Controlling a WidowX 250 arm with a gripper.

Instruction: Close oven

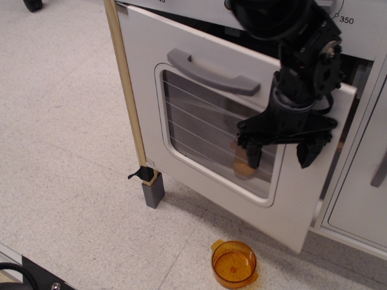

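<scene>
The white oven door (181, 78) with its grey bar handle (211, 71) and rounded striped window (205, 136) hangs partly open, its right edge close to the oven frame. A thin dark gap of the cavity (357, 72) shows at the right. The temperature dial (338, 9) is at the top edge, mostly cut off. My black gripper (281, 156) is open and empty, its fingers (253, 154) pointing down against the door's outer face near its right edge.
An orange translucent cup (234, 264) stands on the speckled floor below the door. A wooden post (124, 78) with a grey foot (153, 193) borders the oven at the left. A plain white cabinet door with a grey handle (380, 169) is at the right.
</scene>
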